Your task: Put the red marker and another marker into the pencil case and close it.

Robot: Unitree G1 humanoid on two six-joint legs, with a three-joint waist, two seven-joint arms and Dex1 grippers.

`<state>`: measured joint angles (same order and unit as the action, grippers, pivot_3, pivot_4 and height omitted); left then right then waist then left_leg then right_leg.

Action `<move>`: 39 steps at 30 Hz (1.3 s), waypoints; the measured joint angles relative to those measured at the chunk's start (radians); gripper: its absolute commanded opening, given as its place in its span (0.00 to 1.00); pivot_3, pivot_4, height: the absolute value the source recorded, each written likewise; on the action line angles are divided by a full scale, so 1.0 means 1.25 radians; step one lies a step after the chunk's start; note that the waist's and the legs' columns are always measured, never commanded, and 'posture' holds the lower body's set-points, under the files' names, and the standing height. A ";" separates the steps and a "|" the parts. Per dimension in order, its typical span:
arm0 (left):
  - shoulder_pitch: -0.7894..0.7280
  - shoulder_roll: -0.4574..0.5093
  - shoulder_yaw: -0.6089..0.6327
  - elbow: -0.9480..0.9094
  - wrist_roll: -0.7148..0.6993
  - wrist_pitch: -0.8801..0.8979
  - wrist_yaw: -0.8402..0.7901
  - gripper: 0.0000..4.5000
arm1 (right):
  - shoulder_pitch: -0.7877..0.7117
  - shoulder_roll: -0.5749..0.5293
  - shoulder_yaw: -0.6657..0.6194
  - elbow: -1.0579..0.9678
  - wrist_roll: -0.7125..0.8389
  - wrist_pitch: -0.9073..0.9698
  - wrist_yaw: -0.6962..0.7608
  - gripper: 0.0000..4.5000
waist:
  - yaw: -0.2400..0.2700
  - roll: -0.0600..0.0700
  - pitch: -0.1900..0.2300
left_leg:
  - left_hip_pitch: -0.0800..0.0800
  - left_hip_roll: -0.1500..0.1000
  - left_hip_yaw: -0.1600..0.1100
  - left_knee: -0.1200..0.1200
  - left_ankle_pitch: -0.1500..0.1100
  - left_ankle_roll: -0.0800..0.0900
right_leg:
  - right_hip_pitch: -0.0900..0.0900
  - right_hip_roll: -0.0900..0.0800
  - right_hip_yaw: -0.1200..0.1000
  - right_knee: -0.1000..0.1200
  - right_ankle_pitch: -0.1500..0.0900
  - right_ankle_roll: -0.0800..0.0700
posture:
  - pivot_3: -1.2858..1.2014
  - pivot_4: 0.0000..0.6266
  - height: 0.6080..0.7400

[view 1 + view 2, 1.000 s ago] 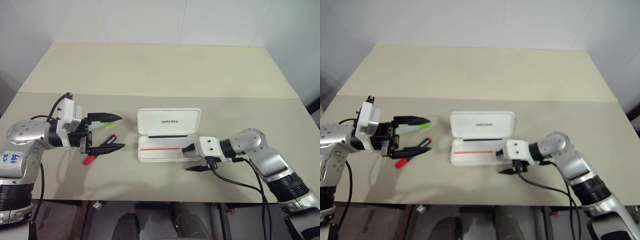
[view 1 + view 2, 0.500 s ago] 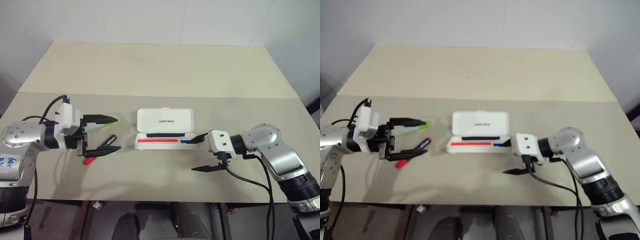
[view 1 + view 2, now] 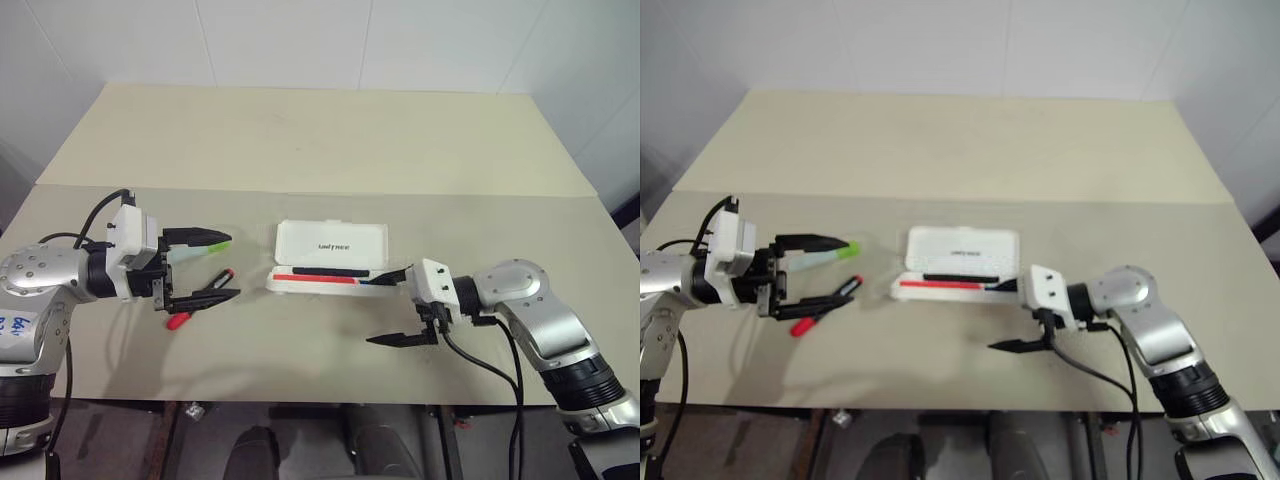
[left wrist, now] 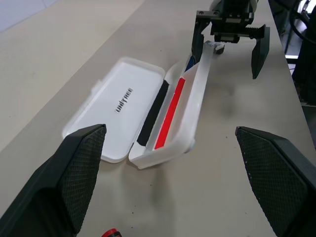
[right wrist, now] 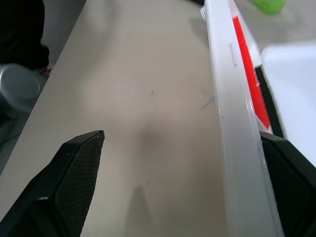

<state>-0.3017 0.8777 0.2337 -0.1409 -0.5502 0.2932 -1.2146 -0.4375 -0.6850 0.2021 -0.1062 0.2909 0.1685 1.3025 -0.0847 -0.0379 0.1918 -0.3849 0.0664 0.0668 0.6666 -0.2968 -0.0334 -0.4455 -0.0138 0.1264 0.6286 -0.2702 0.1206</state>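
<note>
Pencil case [image 3: 330,243] open (lid up) — no markers inside

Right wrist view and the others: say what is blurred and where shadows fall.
Right wrist view: the pencil case wall looms close and soft, and a faint shadow lies on the table. Left wrist view: the left gripper's fingers are close and soft, while the case is sharp. Left eye view: even light, with soft shadows under the left gripper and right gripper.
</note>
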 measured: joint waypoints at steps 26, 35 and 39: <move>-0.066 0.002 -0.024 0.065 0.008 -0.008 -0.032 1.00 | -0.237 0.201 -0.078 0.128 0.201 0.389 -0.257 1.00 | -0.002 0.000 0.000 | -0.001 0.001 0.000 -0.001 0.000 0.000 | 0.000 0.000 0.000 -0.001 0.000 0.000 | 0.52 0.24 1.00; -0.061 0.003 -0.030 0.063 0.009 -0.006 -0.031 1.00 | -0.168 0.241 -0.005 0.144 0.128 0.384 -0.267 1.00 | -0.001 0.000 0.000 | -0.002 0.001 0.000 -0.001 0.000 0.000 | -0.001 0.000 -0.001 -0.001 0.000 0.000 | 0.52 0.24 1.00; -0.059 0.002 -0.030 0.061 0.009 -0.005 -0.021 1.00 | -0.132 0.240 0.014 0.113 0.101 0.350 -0.264 1.00 | -0.002 0.000 0.000 | -0.001 0.001 0.000 -0.001 0.000 0.000 | -0.001 0.000 -0.001 -0.001 0.000 0.000 | 0.52 0.24 1.00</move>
<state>-0.3760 0.8803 0.1966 -0.0641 -0.5393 0.2868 -1.2411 -0.6019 -0.3853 0.2201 0.0352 0.4175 0.6064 0.9726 -0.0872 -0.0379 0.1918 -0.3865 0.0672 0.0662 0.6660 -0.2968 -0.0334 -0.4465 -0.0132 0.1257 0.6279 -0.2703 0.1206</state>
